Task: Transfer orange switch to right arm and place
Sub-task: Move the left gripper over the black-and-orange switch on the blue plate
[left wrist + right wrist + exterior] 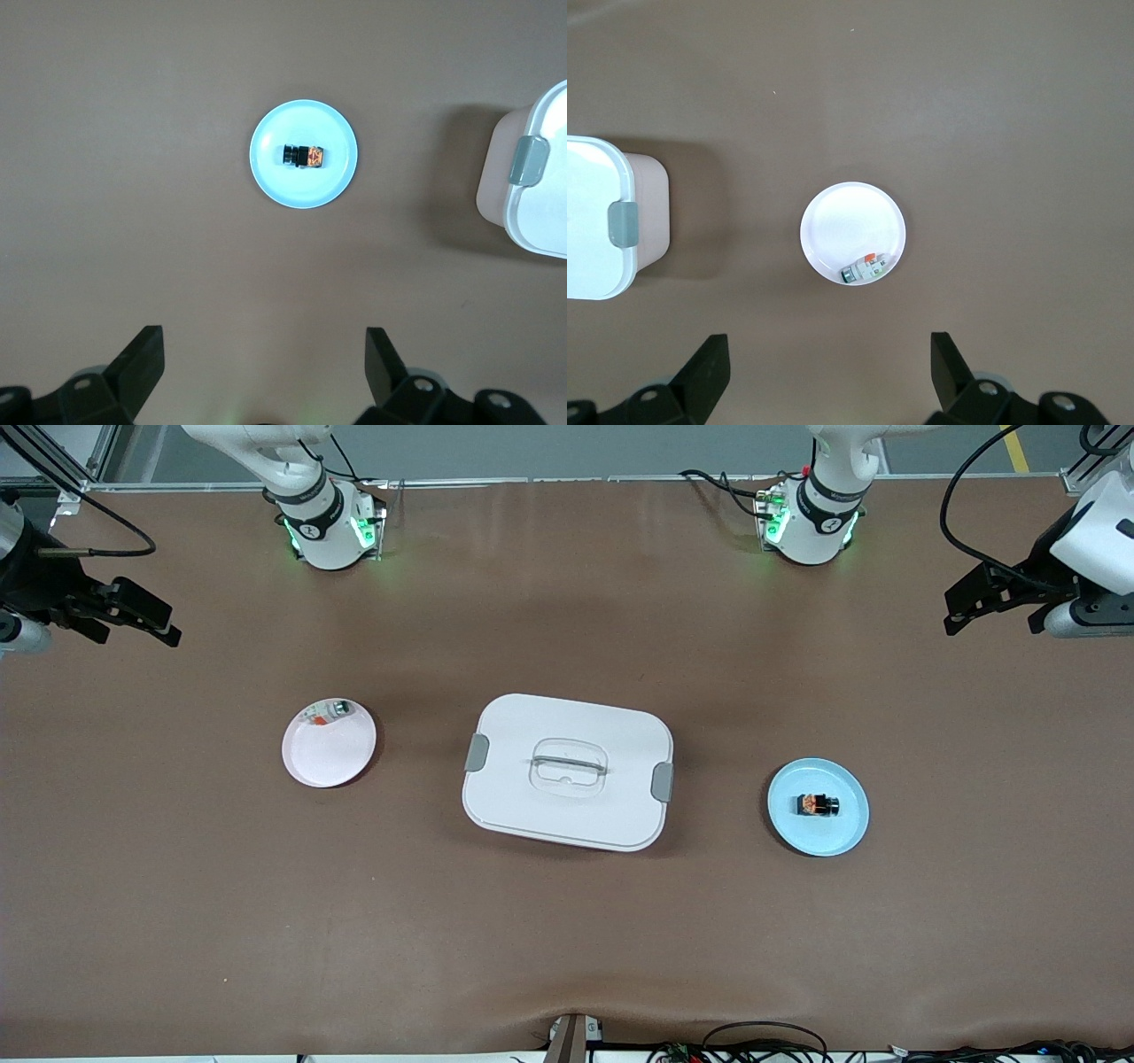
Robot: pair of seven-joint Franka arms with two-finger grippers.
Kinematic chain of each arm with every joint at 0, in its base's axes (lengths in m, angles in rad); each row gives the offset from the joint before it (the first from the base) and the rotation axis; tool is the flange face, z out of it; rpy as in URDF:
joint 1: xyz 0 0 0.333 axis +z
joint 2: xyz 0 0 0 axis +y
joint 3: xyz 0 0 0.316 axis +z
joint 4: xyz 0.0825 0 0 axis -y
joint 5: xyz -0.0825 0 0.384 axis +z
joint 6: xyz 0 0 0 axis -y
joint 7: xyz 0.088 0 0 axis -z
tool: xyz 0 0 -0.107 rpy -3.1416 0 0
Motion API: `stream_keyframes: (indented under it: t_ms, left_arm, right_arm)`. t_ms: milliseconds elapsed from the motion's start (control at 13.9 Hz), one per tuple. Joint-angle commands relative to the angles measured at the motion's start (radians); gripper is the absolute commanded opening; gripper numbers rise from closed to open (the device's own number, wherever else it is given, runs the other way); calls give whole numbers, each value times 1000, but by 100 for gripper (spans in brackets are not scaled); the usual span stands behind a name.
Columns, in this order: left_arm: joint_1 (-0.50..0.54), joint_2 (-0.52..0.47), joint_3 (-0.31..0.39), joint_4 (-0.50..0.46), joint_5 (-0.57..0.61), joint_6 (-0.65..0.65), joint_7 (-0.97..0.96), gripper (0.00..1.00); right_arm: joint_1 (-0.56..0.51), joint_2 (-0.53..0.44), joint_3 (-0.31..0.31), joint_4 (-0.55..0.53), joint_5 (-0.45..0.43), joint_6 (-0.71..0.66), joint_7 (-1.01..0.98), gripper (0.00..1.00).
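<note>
The orange switch (817, 805), a tiny black block with an orange-brown face, lies on a light blue plate (819, 843) toward the left arm's end of the table. In the left wrist view the switch (303, 156) lies on the blue plate (303, 193). My left gripper (990, 607) hangs open and empty, high over the table's left-arm end, well apart from the plate; it also shows in its wrist view (264, 345). My right gripper (159, 622) hangs open and empty, high over the right-arm end; it also shows in its wrist view (828, 347).
A white lidded box (567, 815) with grey clips stands mid-table; it also shows in the left wrist view (532, 204) and the right wrist view (594, 221). A pale pink plate (328, 762) toward the right arm's end holds a whitish part (326, 713) with orange and green bits.
</note>
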Motion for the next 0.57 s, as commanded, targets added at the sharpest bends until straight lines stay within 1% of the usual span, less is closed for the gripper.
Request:
stream_keyframes:
  t_ms: [0, 359, 502]
  left_arm:
    - [4, -3, 2, 21, -15, -23, -4, 100]
    - [4, 14, 2, 23, -5, -21, 2, 100]
    - [2, 49, 1, 29, -8, -20, 7, 100]
  right_arm:
    - [-20, -23, 11, -18, -1, 4, -5, 100]
    - [-20, -23, 11, -18, -21, -4, -5, 100]
    - [-18, -23, 11, -20, -23, -4, -5, 100]
